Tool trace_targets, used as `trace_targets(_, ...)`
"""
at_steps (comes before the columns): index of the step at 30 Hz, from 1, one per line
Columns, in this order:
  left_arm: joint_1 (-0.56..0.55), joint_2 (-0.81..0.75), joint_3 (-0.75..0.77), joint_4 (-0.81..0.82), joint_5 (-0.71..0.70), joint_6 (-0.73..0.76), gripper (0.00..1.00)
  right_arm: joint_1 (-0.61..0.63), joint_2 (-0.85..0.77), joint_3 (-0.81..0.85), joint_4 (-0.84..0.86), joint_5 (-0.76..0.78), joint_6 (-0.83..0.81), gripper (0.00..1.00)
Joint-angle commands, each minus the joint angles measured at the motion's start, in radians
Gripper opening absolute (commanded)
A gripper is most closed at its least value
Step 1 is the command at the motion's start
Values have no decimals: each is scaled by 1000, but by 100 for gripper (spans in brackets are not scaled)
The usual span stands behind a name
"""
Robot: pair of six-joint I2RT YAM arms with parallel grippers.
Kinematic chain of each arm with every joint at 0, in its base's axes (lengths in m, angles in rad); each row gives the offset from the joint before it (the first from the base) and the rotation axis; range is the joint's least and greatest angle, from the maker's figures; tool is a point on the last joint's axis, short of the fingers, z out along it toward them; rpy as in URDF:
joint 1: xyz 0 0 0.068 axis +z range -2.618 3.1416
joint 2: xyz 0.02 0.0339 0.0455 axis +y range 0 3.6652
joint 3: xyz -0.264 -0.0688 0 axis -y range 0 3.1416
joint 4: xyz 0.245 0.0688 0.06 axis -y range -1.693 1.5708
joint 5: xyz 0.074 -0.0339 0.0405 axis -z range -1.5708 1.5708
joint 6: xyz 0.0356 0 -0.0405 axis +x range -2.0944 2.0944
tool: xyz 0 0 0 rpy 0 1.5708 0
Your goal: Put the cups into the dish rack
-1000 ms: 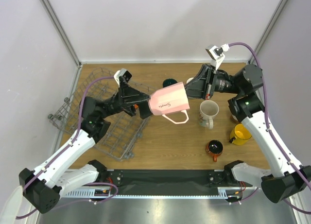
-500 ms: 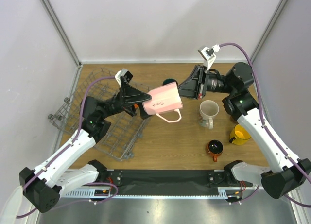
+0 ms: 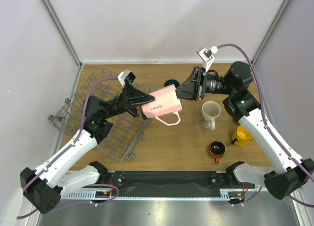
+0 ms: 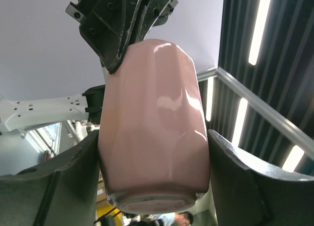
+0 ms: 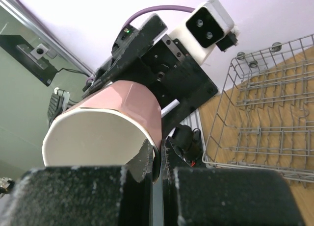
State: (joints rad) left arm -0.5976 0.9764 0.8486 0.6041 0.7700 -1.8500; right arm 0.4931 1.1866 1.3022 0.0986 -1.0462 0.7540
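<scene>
A pink mug (image 3: 162,102) hangs on its side in mid-air over the table's middle, handle down. My right gripper (image 3: 180,91) is shut on its rim, one finger inside the mouth and one outside, as the right wrist view (image 5: 159,157) shows on the mug (image 5: 127,106). My left gripper (image 3: 142,106) is spread wide with a finger on each side of the mug's base (image 4: 152,128); the fingers (image 4: 73,177) lie close against it. The grey wire dish rack (image 3: 68,108) sits at the left under my left arm and also shows in the right wrist view (image 5: 265,118).
On the wooden table at the right stand a cream mug (image 3: 211,113), a yellow mug (image 3: 242,135) and a small red-and-black mug (image 3: 216,148). A dark green mug (image 3: 170,83) sits behind the pink one. Grey walls close in the table on three sides.
The right arm has carried the pink mug leftward, pushing its base deeper between the left gripper's fingers. The left gripper has shifted only slightly.
</scene>
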Motion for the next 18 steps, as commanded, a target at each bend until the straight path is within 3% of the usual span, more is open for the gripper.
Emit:
trace_targets(1,-8,-10,52,42,-20,-25,65,12,7,51,12,28,-22,0)
trace_targets(3,-8,-10,46,52,-18,-32,51,15,11,51,13,31,-25,0)
trace_targets(5,-8,-10,40,71,-17,-40,26,15,19,52,12,31,-28,0)
trace_targets(6,-8,-10,34,74,-14,-43,6,16,24,54,7,32,-33,0)
trace_targets(7,-7,-10,30,75,-11,-44,0,16,27,69,-34,38,-42,0)
trace_targets(9,4,-15,21,76,-9,-45,0,6,42,91,-120,57,-90,33)
trace_targets(10,12,-24,24,44,-5,-28,0,-13,48,106,-185,69,-97,64)
trace_targets(12,38,-36,38,-41,14,11,0,-43,44,117,-252,96,-105,81)
trace_targets(13,74,-54,43,-84,35,59,0,-83,35,118,-314,144,-108,99)
trace_targets(15,122,-71,58,-252,60,112,0,-125,27,115,-352,156,-97,100)
trace_targets(17,218,-88,78,-390,106,222,0,-184,25,144,-497,251,-114,100)
trace_targets(18,255,-91,104,-543,118,262,0,-209,25,153,-563,306,-131,100)
